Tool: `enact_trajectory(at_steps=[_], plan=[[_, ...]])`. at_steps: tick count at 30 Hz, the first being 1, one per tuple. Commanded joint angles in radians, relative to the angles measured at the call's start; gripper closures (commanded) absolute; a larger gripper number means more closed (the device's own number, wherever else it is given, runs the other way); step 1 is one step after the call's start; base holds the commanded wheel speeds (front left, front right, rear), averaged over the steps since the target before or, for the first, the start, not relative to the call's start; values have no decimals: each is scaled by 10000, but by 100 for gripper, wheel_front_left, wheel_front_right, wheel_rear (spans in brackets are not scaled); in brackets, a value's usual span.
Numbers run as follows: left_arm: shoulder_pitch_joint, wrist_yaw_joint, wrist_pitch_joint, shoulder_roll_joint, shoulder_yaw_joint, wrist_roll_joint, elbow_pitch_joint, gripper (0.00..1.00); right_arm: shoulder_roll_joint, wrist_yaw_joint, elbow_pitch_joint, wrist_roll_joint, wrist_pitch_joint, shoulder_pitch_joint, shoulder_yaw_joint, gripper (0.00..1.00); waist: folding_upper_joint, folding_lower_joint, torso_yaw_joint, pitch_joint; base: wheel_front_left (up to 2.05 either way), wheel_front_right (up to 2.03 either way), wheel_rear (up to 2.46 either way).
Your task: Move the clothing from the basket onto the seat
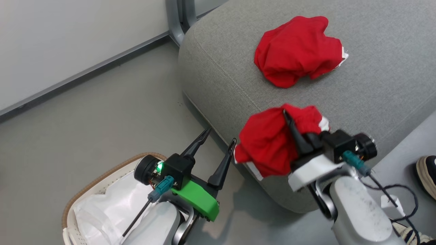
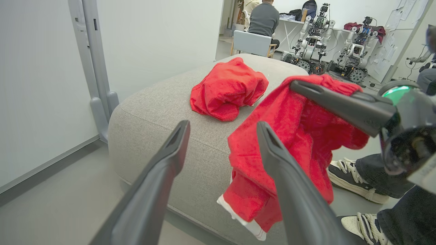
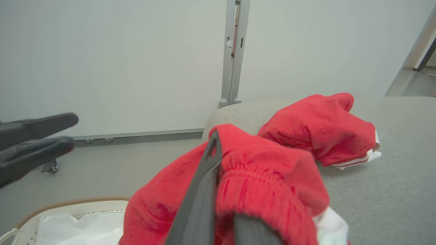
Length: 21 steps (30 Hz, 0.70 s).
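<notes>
Well, a fair bit is hidden from me here. My right gripper (image 1: 287,119) shows one dark finger lying over the top of the held garment (image 1: 265,143). Its other finger is buried in the red folds in the head view and is only a dark blur at the bottom edge of the right wrist view. The cloth bunches tight around them, so I read the fingers as clamped on it. That garment hangs in the lower middle of the head frame, across the near edge of the seat (image 1: 374,85), with white striped trim dangling at its bottom. Whether it touches the grey fabric I cannot tell.

My left gripper (image 1: 221,134) sits left of it, fingers spread wide apart over the floor (image 1: 102,119). In the left wrist view its right finger covers part of the hanging cloth.

The basket (image 1: 102,177) is in the lower left corner of the head frame, cut off by the bottom edge, and my left forearm covers its right side. The part of its inside that I can see holds the crumpled white liner sheet (image 1: 109,204).

The loose garment (image 1: 296,51) lies bunched on top of the seat in the upper right of the head frame, apart from the held one, with a scrap of white at its right edge. The seat runs off the top and right of the frame.

A shoe (image 1: 427,173) is cut by the right edge.
</notes>
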Motion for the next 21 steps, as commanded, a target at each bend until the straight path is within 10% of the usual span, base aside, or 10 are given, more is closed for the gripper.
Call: enact_trajectory(at_steps=[1, 21], plan=[[-101, -46, -3, 197, 44, 89, 22, 0, -14, -14, -182, -307, -22, -559, -232, 100, -1, 0, -247, 532, 0, 0, 0], [-419, -53, -3, 1631, 191, -156, -420, 0, -2386, -14, -58, -2467, 112, -6054, -3723, 100, -1, 0, 769, 2633, 0, 0, 0]])
